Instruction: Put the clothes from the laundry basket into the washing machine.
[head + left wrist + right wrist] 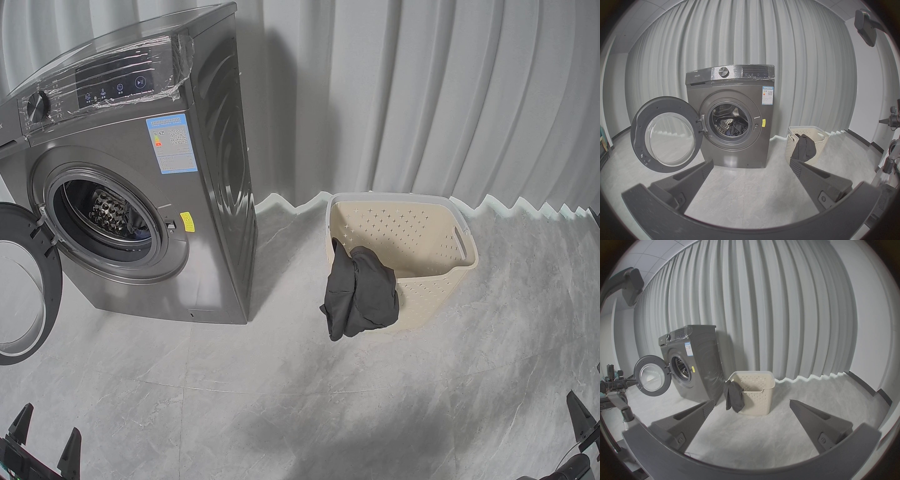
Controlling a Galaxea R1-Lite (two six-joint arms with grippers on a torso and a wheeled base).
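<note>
Washing machine (206,187), grey front-loader, fills the upper left of the head view. Its round door (25,287) is swung fully open at the left edge of the frame, hinged on the left of the drum opening (109,219). Dark clothes (734,126) lie low inside the drum.

Laundry basket (437,206), cream perforated plastic, stands on the floor right of centre, just beside the machine's right flank and close to the curtain. One dark grey garment (362,294) is draped over the basket's near-left rim, most of it hanging down the outside wall.

Left gripper (750,162) sits low at the lower left corner of the head view, fingers spread wide, nothing between them. Right gripper (751,402) is at the lower right edge, also spread wide and holding nothing. Both are well apart from basket and machine.

Surroundings: pale pleated curtain (406,94) across the whole back; grey marbled floor tiles (312,387) lie open between grippers and basket.

Labels: blue-and-white sticker (172,144) on the machine front, upper right of the opening, print too small to read; small yellow tag (187,221) by the door latch; clear plastic film (106,81) wrinkled over the control panel; round dial (37,106) at the panel's left end
</note>
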